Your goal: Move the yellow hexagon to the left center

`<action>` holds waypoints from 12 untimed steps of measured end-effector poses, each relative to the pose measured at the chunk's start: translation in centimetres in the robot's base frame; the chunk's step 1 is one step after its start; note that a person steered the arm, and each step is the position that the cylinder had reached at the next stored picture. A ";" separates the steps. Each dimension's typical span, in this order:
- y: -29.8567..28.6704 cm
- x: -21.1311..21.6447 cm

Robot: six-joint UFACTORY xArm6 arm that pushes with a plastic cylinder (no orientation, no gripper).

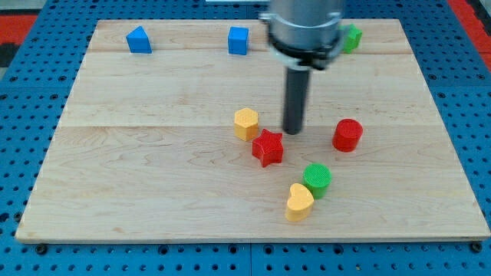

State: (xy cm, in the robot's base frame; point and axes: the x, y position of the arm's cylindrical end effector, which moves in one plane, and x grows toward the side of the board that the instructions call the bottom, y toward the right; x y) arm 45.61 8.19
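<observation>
The yellow hexagon (pixel 245 123) lies near the middle of the wooden board (pixel 138 153). My tip (pixel 293 131) is down on the board to the right of the hexagon, apart from it by a small gap. The red star (pixel 268 147) lies just below and left of the tip, close to the hexagon's lower right.
A red cylinder (pixel 347 135) is to the tip's right. A green cylinder (pixel 317 179) and a yellow heart (pixel 299 202) touch near the view's bottom. Two blue blocks (pixel 139 40) (pixel 238 41) and a green block (pixel 351 37) sit along the view's top.
</observation>
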 end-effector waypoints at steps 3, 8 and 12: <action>-16.9 -7.0; -18.8 -8.1; -25.1 -5.6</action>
State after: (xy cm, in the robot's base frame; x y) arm 39.98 -16.86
